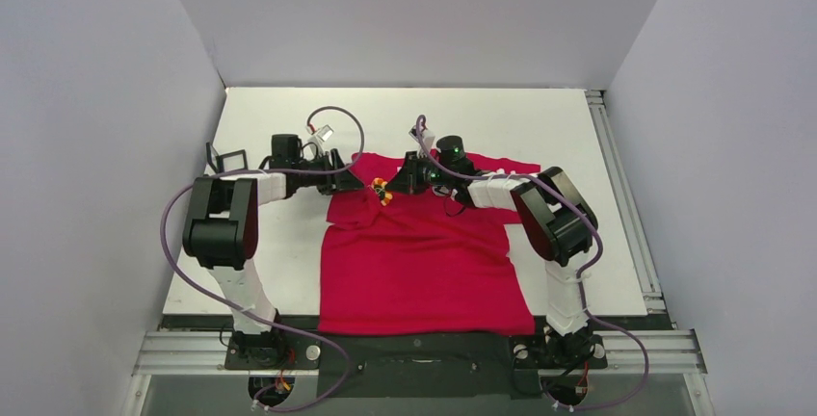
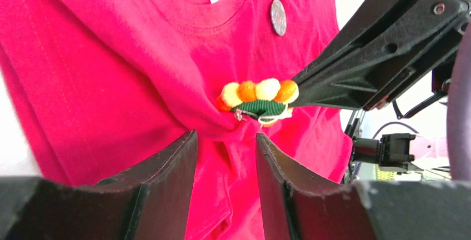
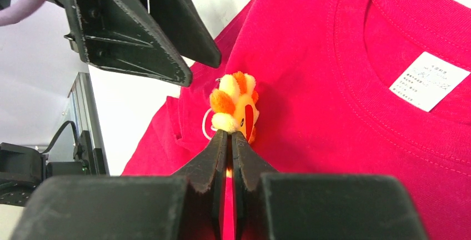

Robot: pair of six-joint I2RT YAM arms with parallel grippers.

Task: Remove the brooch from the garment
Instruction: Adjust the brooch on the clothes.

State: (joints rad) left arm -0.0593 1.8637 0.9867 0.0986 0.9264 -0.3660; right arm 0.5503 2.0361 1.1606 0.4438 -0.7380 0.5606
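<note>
— Red garment (image 1: 424, 272), where's its brooch (image 3: 236, 106)?
— On the cloth near the collar (image 3: 355, 84), right gripper (image 3: 229, 137) pinched shut on it; left gripper (image 2: 226, 140) stands part open, fabric bunched just ahead of its jaws

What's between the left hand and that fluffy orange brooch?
Only a puckered stretch of the red T-shirt, just below the brooch, as the left wrist view shows.

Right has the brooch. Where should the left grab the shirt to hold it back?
Grip the tented fold of shirt just under the brooch, probably from where the left gripper is. The cloth rises in a narrow ridge there, in line with its open jaws and opposite the right gripper.
</note>
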